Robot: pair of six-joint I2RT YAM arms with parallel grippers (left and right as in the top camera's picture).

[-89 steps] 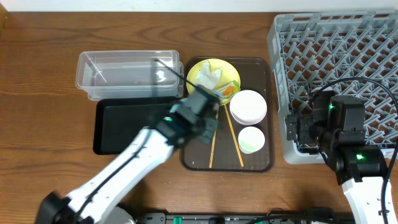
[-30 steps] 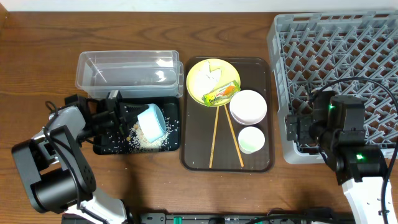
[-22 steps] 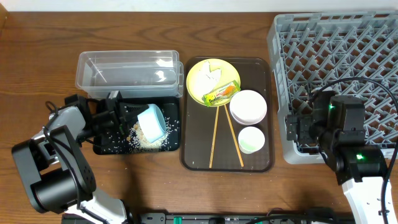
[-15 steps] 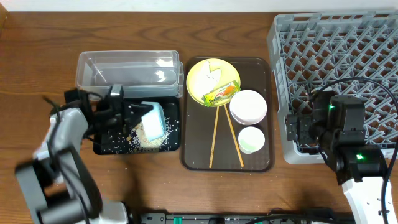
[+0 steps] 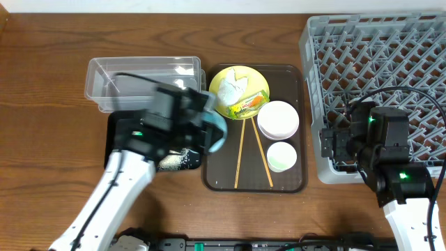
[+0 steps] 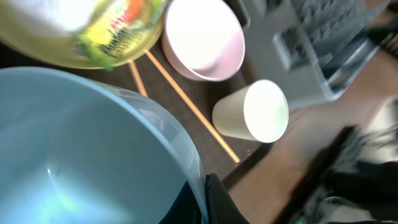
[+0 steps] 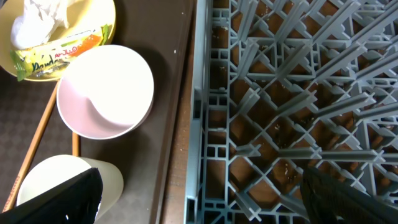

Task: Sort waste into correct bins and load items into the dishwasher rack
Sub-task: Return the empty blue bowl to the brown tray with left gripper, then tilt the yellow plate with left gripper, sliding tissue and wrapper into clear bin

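The left tool (image 5: 203,130) is clamped on the rim of the light blue bowl (image 5: 217,132), holding it over the 9 o'clock edge of the brown serving tray (image 5: 293,183), with rice scraps (image 5: 174,162) on the black tray (image 5: 113,143) at its 8 o'clock and the yellow plate (image 5: 221,75) at 1 o'clock. The right tool (image 7: 200,186) hangs with fingers (image 7: 65,199) apart and empty over the 9 o'clock edge of the grey rack (image 5: 390,49), the white cup (image 7: 56,180) at its 9 o'clock.
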